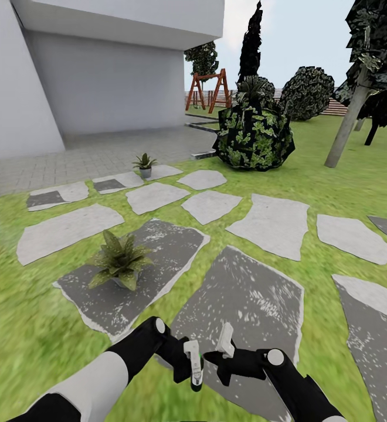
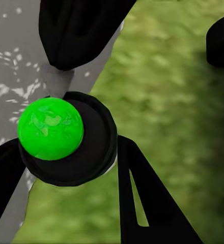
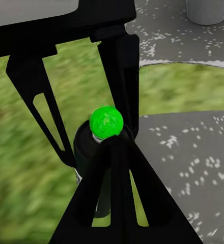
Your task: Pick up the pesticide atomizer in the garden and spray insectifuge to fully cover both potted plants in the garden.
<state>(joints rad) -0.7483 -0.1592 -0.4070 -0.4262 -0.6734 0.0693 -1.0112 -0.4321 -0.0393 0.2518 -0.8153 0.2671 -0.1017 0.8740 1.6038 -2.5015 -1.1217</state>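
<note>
The pesticide atomizer (image 1: 197, 381) hangs low in front of me, a dark bottle topped by a bright green cap (image 2: 51, 128). My left gripper (image 1: 193, 368) is shut on it, one black finger (image 2: 142, 203) on each side. Just right of it, my right gripper (image 1: 224, 353) is shut with nothing in it, pointing at the atomizer (image 3: 106, 122). One potted plant (image 1: 120, 265) stands on a dark stepping stone (image 1: 158, 246) ahead and to the left. The other potted plant (image 1: 143, 164) sits farther back on a pale stone. A grey pot (image 3: 208, 10) shows in the right wrist view.
Grey stepping stones (image 1: 272, 223) cross the green lawn (image 1: 17, 328). A big dark bush (image 1: 253, 138) and a leaning tree trunk (image 1: 346, 129) stand ahead to the right. A white building (image 1: 99, 82) with a paved patio (image 1: 99, 155) lies to the left, a swing frame (image 1: 208, 88) beyond.
</note>
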